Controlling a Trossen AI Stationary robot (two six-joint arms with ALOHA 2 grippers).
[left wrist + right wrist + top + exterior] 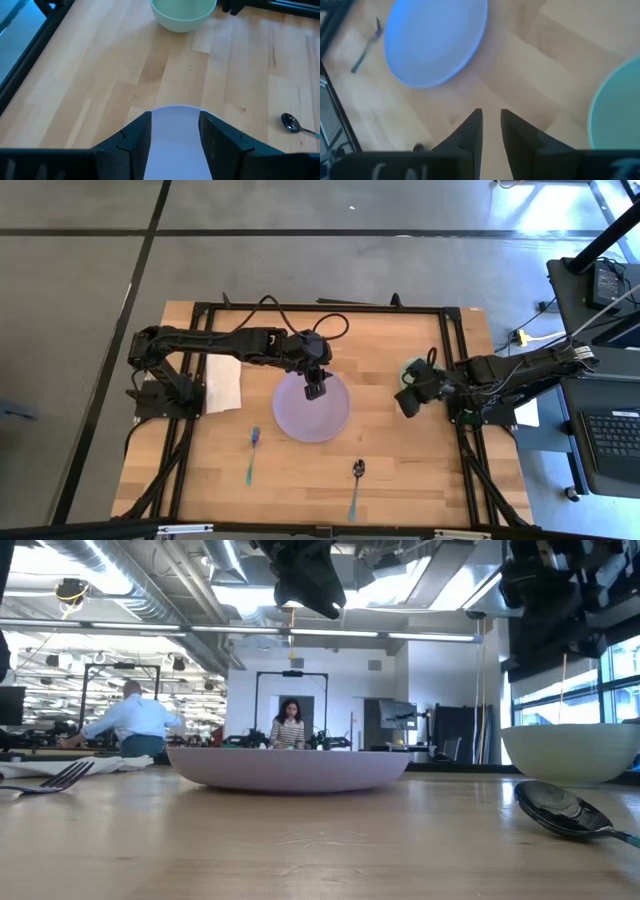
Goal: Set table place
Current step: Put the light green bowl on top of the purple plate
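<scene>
A lavender plate point(312, 412) lies flat on the wooden table point(420, 470), near its middle. My left gripper point(316, 388) hangs over the plate's far part, open and empty, well above it in the low view point(310, 585); the plate shows between its fingers in the left wrist view point(175, 135). A mint-green bowl point(413, 370) stands to the plate's right. My right gripper point(407, 404) hovers just near of the bowl, pointing toward the plate point(435, 40), its fingers a narrow gap apart and empty. A fork point(252, 454) and a spoon point(357, 478) lie near the front edge.
A white napkin point(222, 383) lies at the table's left, by the left arm's base. Black frame rails point(330, 308) run along the table's edges. Bare wood lies between plate and bowl and along the front. People work in the room behind point(288, 725).
</scene>
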